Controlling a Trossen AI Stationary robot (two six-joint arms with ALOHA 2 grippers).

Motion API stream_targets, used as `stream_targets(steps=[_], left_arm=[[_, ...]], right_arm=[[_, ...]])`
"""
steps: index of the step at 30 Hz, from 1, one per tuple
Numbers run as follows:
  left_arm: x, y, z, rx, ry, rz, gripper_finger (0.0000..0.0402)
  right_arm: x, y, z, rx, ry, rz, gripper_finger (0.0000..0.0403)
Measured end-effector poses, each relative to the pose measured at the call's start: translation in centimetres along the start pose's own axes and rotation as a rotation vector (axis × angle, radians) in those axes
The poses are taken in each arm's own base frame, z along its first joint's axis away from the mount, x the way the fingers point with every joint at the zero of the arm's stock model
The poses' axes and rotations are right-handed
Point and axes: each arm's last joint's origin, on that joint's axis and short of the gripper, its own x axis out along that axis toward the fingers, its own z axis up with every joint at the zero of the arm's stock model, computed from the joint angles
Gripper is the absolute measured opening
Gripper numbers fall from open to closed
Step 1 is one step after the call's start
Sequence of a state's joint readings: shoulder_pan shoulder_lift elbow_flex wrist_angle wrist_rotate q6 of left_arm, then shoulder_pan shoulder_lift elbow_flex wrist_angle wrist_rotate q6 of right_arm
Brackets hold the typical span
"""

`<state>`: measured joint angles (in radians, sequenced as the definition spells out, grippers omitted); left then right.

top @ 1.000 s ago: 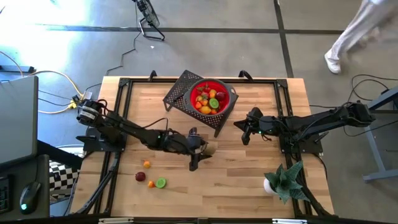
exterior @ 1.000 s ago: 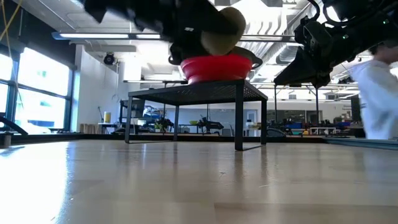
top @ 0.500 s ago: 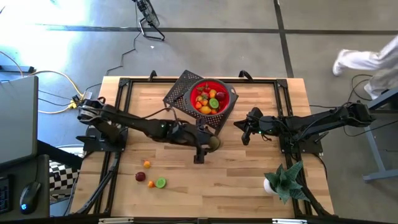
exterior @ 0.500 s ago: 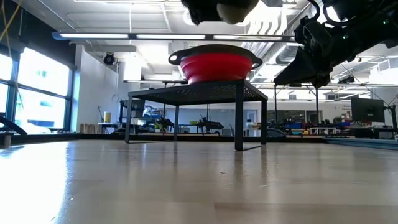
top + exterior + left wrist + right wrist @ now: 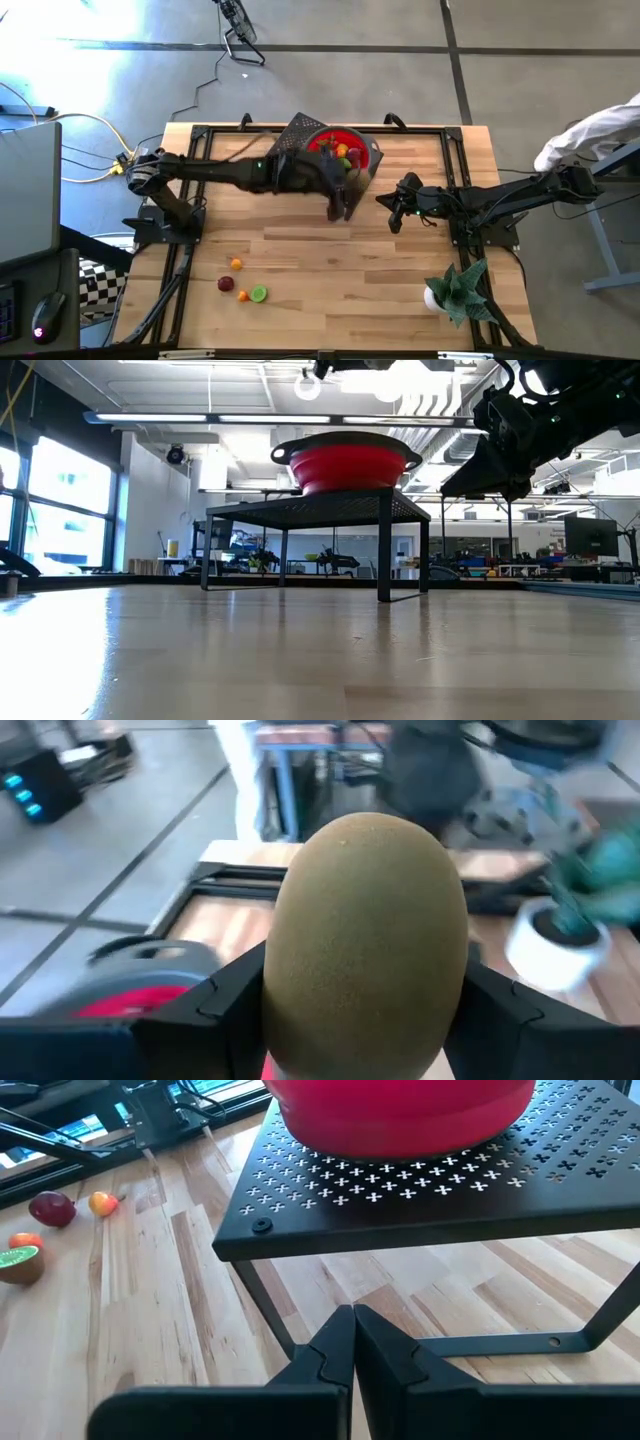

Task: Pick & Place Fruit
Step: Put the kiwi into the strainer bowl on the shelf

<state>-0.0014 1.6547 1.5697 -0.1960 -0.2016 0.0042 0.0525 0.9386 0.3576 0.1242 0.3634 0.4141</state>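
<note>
A brown oval fruit (image 5: 365,940) sits between the fingers of my left gripper (image 5: 340,200), high above the table at the near side of the red bowl (image 5: 345,152). The bowl holds several fruits and stands on a black perforated stand (image 5: 290,150). In the low view the left gripper (image 5: 350,366) shows only at the top edge, above the bowl (image 5: 345,460). Several small fruits (image 5: 243,285) lie on the wood at the near left. My right gripper (image 5: 393,212) hangs shut to the right of the stand, holding nothing. My left gripper pinches the brown fruit's two long sides (image 5: 285,970) between its two fingers (image 5: 225,1005), one on each side. The fingers come roughly level from the table's left. The fruit is lifted clear of the table and stands on end between the fingers.
A spiky green plant in a white pot (image 5: 455,290) stands at the near right. The loose fruits (image 5: 30,1240) lie beyond the stand's leg (image 5: 280,1315) in the right wrist view. A person in white (image 5: 590,140) is past the table's right edge.
My left gripper has risen steeply with the brown fruit, moving toward the table's far edge and the red bowl. In the low view it has climbed from in front of the bowl to the picture's top edge. The fruit stays between the fingers.
</note>
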Motion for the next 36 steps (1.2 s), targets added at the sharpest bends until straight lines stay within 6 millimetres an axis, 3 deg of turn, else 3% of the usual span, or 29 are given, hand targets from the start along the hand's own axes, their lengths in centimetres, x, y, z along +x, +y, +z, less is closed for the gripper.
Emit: stream_targets(steps=[9, 17, 26, 36], left_arm=[[0.2, 6.4, 0.5, -0.175, 0.015, 0.163, 0.0219], [0.8, 10.7, -1.0, -0.361, 0.083, 0.26, 0.0219], [3.6, 11.0, -2.3, -0.414, 0.067, 0.173, 0.0219], [3.6, 11.3, -3.0, -0.454, 0.11, 0.275, 0.0219]], right_arm=[[0.0, 0.0, 0.0, -0.001, 0.0, 0.0, 0.0002], [0.0, 0.0, 0.0, -0.003, 0.0, 0.0, 0.0002], [0.0, 0.0, 0.0, -0.024, 0.004, -0.003, 0.0003], [0.0, 0.0, -0.1, -0.029, 0.007, -0.004, 0.0003]])
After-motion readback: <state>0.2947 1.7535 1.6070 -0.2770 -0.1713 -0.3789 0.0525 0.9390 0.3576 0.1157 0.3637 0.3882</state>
